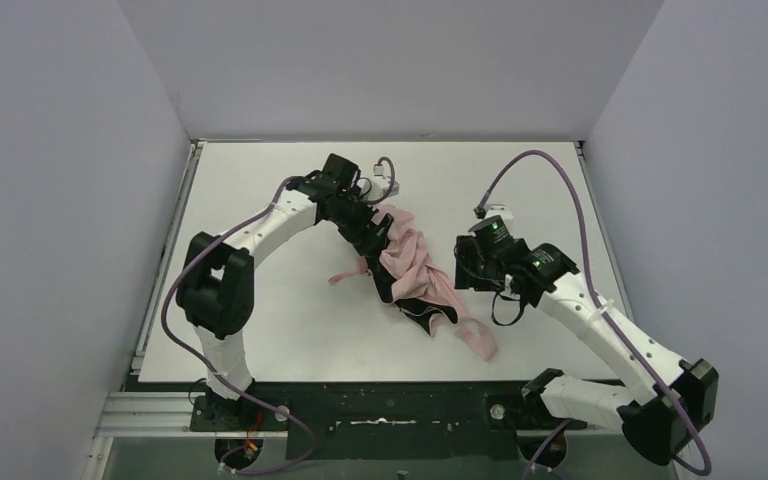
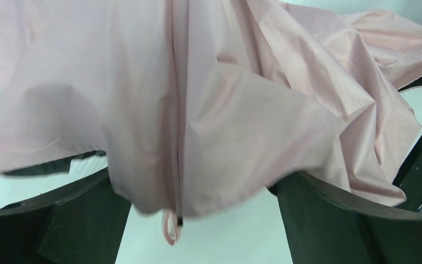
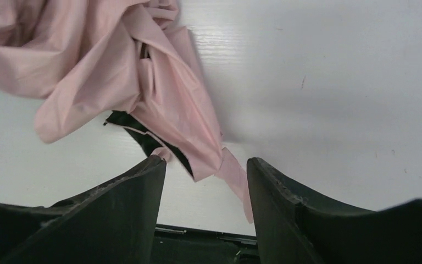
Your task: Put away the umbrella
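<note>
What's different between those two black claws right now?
The left gripper stands wider open than the right gripper. The left gripper hangs over the umbrella, pink fabric filling its gap; the right gripper sits beside the umbrella, with only a narrow pink end reaching into its gap. Both are open and grip nothing.

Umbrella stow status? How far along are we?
Done: the umbrella is collapsed and lies on the table. In hand: nothing is gripped. The left gripper stands open around the loose canopy, and the right gripper is open over a trailing pink end. Left: the fabric is baggy and unwrapped, so gathering, rolling and strapping it are all to do.
</note>
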`<state>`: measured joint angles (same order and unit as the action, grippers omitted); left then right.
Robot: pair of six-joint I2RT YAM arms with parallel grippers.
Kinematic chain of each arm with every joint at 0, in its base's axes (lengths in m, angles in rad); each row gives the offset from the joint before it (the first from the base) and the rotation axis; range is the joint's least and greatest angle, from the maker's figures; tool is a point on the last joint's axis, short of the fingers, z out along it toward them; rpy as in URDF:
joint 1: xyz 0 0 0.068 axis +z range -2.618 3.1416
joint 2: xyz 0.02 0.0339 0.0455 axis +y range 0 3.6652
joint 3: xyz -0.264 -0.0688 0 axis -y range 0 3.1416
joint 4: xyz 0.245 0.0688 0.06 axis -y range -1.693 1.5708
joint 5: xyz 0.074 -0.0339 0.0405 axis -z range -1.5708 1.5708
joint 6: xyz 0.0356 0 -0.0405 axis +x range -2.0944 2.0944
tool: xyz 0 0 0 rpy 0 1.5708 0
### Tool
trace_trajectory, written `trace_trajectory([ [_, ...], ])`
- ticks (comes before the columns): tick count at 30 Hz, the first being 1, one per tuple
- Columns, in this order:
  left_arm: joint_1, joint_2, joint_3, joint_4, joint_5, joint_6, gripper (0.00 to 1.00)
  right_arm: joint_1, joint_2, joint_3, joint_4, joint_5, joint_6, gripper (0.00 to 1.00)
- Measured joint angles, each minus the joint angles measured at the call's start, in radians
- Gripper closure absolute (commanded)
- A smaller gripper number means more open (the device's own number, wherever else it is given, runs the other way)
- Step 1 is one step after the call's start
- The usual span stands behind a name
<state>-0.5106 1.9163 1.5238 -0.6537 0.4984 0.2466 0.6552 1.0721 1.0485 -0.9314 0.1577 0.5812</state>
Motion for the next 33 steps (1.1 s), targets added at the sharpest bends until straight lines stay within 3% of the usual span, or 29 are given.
trace_trajectory([
  [4, 0.001, -0.116, -0.069, 0.0, -0.078, -0.044, 0.08, -0.114, 0.102, -0.083, 0.11, -0.088, -0.031, 0.4],
  [13, -0.021, -0.534, -0.364, 0.083, -0.248, -0.275, 0.07, -0.2, 0.137, -0.161, 0.283, -0.229, -0.071, 0.36],
  [18, -0.264, -0.718, -0.484, 0.185, -0.361, -0.375, 0.07, -0.263, 0.167, -0.221, 0.362, -0.304, -0.079, 0.35],
  [22, -0.428, -0.709, -0.537, 0.296, -0.46, -0.449, 0.07, -0.288, 0.196, -0.238, 0.387, -0.34, -0.092, 0.35],
  [28, -0.474, -0.576, -0.559, 0.373, -0.648, -0.542, 0.07, -0.29, 0.198, -0.241, 0.436, -0.376, -0.095, 0.34],
  [33, -0.487, -0.498, -0.562, 0.411, -0.677, -0.575, 0.07, -0.297, 0.209, -0.245, 0.467, -0.396, -0.095, 0.34],
])
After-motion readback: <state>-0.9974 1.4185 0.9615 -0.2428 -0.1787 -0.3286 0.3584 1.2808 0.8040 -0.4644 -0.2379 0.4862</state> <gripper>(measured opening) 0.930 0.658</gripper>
